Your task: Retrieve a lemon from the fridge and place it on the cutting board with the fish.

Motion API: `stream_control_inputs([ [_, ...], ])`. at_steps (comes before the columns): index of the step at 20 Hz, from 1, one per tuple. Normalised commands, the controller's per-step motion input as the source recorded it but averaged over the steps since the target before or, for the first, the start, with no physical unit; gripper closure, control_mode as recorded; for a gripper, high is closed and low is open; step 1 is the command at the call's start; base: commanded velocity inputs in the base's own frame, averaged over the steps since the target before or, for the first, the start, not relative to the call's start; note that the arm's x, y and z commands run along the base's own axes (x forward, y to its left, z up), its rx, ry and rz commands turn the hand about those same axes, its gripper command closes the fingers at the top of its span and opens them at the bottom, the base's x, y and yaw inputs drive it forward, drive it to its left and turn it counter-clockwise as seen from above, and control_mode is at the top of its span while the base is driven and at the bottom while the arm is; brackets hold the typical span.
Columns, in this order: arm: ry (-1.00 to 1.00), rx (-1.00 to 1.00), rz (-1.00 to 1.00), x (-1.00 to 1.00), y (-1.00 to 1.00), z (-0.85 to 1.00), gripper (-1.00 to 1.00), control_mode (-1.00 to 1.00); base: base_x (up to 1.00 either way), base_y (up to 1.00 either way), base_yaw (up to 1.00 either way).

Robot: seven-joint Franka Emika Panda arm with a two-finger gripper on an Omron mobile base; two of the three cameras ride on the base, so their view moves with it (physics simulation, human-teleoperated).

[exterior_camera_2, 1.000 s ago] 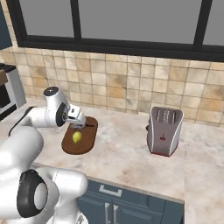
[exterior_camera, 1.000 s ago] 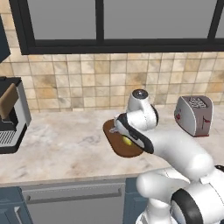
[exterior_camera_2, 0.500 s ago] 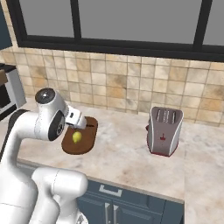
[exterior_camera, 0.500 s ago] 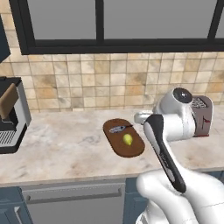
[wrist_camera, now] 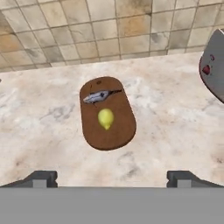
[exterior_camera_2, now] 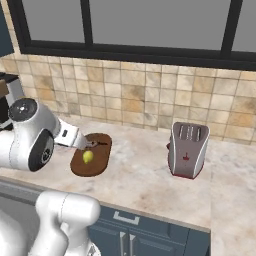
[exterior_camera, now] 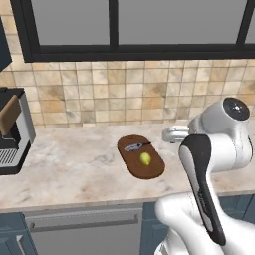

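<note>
The lemon (wrist_camera: 105,118) lies on the board (wrist_camera: 118,131) near its middle, with the fish (wrist_camera: 99,96) just beside it at 12 o'clock in the hand view. The board rests on the table (wrist_camera: 175,122). The gripper (wrist_camera: 111,178) hangs above, released and empty. A toaster (exterior_camera_2: 188,149) stands well apart at 3 o'clock.

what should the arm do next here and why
Probably just pull back a little further and stop. The lemon already lies on the cutting board beside the fish, and the claw is open, empty and well clear of the board.
</note>
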Motion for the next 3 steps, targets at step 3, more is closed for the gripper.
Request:
stream_control_inputs([
  [3, 0.37, -0.10, -0.02, 0.00, 0.00, 0.23, -1.00, -1.00, 0.00, 0.00, 0.00],
])
